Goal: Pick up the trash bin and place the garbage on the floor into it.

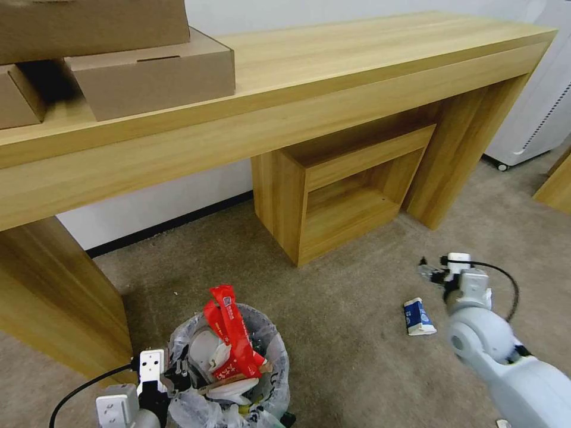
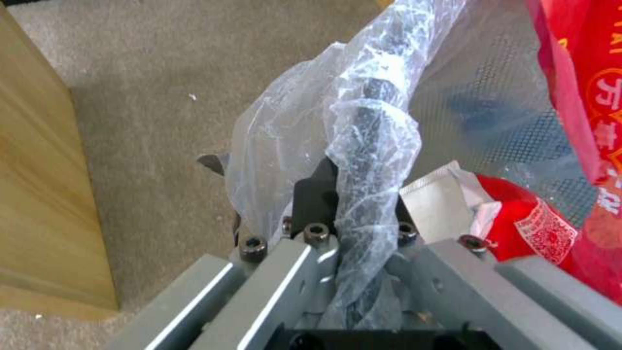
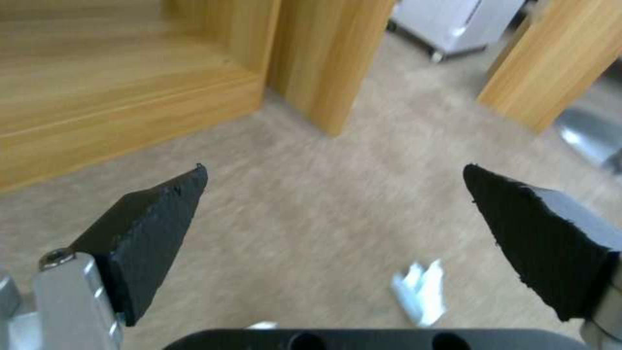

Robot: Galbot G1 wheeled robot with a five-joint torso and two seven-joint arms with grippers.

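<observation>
Down on the carpet at the lower left of the head view, the trash bin [image 1: 270,356] stands just beside the wooden desk [image 1: 309,77] leg, its crinkly bag lining stuffed with a red wrapper [image 1: 229,324], a red-white cup and white slippers [image 1: 208,351]. At its near rim the left tool [image 1: 172,380] is clenched on the bin; in the left wrist view its fingers [image 2: 318,199] pinch the bagged rim [image 2: 372,146] between them. To the right, the right tool [image 1: 429,272] hangs released above the floor, and in the right wrist view its dark fingertips [image 3: 162,214] stand wide apart over bare carpet. A blue-white carton [image 1: 418,317] lies flat on the floor just beside that arm, well apart from the bin. Cardboard boxes [image 1: 148,71] are stacked on the desk.
</observation>
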